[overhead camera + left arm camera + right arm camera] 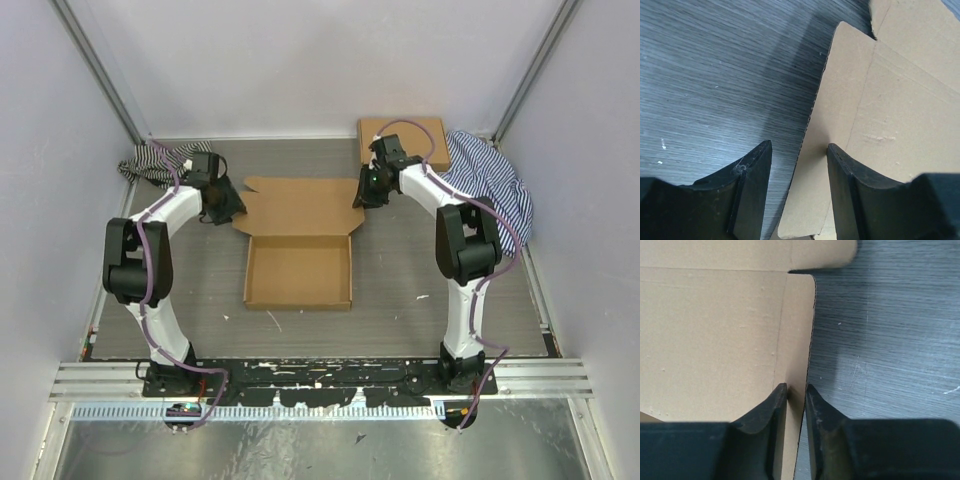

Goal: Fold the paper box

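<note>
Mid-frame in the top view, on the grey streaked table [190, 290]: plain brown die-cut cardboard paper box [298, 272], lower half standing as a shallow open tray, upper half spread flat as a lid panel with a narrow flap at each side. At the lid's left flap, black two-finger left gripper [232, 208], jaws well apart and straddling the flap's outer edge, one finger over bare table, the other over cardboard, nothing held. At the lid's right flap, black two-finger right gripper [361, 193], jaws drawn to a narrow slot around the flap's edge; cannot tell from the wrist view whether the pads actually press the cardboard. Judged as the step in hand: taking hold of both lid side flaps, ahead of creasing them upright and swinging the lid over the tray. Next move, by that reading: firm pinch on the right flap, matching pinch on the left, then turning both flaps up along their creases together, evenly, so as not to skew or drag the tray. Off at the upper right, apart from the work: smaller ready-made brown cardboard box [415, 135] and blue-striped cloth [495, 185]; second striped cloth [155, 160] at upper left.
</note>
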{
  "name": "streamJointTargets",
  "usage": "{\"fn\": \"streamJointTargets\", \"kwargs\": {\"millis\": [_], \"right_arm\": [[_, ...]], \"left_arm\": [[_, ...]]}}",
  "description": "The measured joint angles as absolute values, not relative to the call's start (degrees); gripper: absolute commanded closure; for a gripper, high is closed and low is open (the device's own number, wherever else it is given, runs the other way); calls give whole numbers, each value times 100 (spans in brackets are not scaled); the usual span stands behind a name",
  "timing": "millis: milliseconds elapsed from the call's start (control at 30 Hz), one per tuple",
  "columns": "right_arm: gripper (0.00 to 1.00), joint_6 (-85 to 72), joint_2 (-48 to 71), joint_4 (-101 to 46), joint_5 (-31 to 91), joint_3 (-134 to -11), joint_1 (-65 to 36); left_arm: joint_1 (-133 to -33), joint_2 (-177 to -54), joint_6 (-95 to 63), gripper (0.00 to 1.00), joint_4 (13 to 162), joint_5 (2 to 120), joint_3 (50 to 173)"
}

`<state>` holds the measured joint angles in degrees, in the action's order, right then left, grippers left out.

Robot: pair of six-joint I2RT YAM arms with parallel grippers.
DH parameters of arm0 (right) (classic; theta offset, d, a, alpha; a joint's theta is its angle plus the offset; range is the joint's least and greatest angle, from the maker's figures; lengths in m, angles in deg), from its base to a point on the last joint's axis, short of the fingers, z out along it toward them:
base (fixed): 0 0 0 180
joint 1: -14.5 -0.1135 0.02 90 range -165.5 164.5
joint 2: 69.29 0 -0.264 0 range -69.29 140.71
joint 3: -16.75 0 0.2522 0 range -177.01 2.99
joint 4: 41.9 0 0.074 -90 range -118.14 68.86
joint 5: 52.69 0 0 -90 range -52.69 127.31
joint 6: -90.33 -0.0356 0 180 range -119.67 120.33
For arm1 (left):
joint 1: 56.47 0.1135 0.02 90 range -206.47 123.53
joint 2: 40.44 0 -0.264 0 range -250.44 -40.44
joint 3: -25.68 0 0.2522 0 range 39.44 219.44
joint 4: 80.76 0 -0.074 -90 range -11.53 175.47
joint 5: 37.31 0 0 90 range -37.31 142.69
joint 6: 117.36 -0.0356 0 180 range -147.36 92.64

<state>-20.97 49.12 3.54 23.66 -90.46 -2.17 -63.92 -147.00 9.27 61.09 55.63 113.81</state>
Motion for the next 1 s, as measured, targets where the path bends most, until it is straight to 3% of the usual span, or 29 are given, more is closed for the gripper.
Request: {"fn": "streamJointTargets", "kwargs": {"millis": [167, 333, 533, 1000], "right_arm": [[94, -2125, 4998, 344, 2226, -9112, -217], [99, -2110, 4998, 328, 2193, -9201, -245], [99, -2029, 4995, 424, 2401, -9267, -359], [99, -1841, 4630, 542, 3358, -9291, -971]], "left_arm": [[-6392, -14705, 977, 55, 6232, 5766, 11383], [-6392, -14705, 1040, 66, 6385, 5981, 11383], [-6392, -14705, 1040, 72, 6479, 6166, 11383], [-6647, -14700, 881, 76, 6350, 6094, 11444]]}}
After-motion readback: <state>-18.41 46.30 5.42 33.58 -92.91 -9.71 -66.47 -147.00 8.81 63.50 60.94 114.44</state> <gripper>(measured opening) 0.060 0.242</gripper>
